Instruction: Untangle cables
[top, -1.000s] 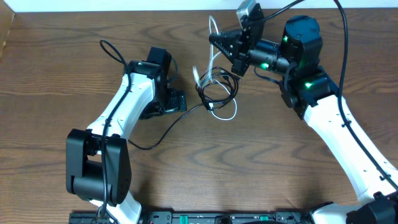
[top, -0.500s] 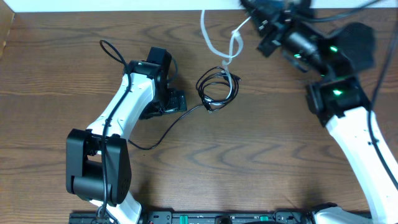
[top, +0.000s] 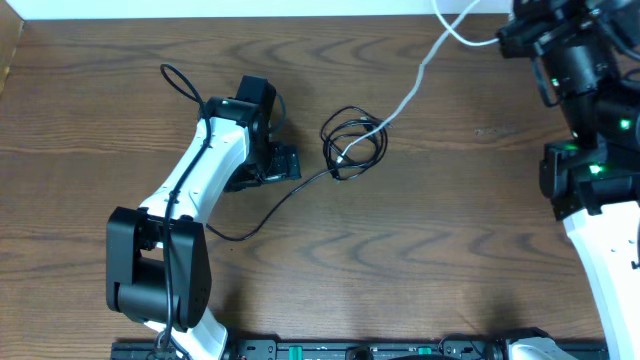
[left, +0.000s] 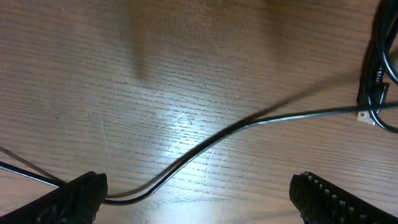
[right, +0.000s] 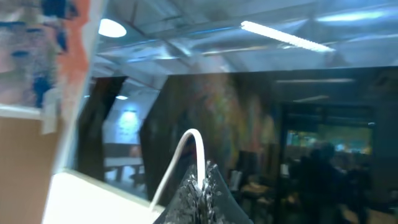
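A tangle of black cables (top: 352, 140) lies coiled at the table's middle. One black tail (top: 262, 212) runs off to the lower left. The white cable (top: 410, 95) runs in a slack curve from the coil to the top right, where my right gripper (top: 504, 38) is shut on it. In the right wrist view the white cable (right: 198, 146) loops out of the shut gripper (right: 202, 186), lifted high and facing the room. My left gripper (top: 285, 162) stands open just left of the coil. In its wrist view the black tail (left: 217, 134) crosses the table ahead of the open gripper (left: 199, 199); a white plug (left: 367, 116) shows at the right.
The thick black cord (top: 180, 82) of the left arm loops at the upper left. The table's far edge (top: 250, 18) meets a white wall. My right arm (top: 600, 220) stands along the right side.
My right gripper has swung up and to the right with the white cable, drawing it out into a long line from the coil. The left arm has not moved.
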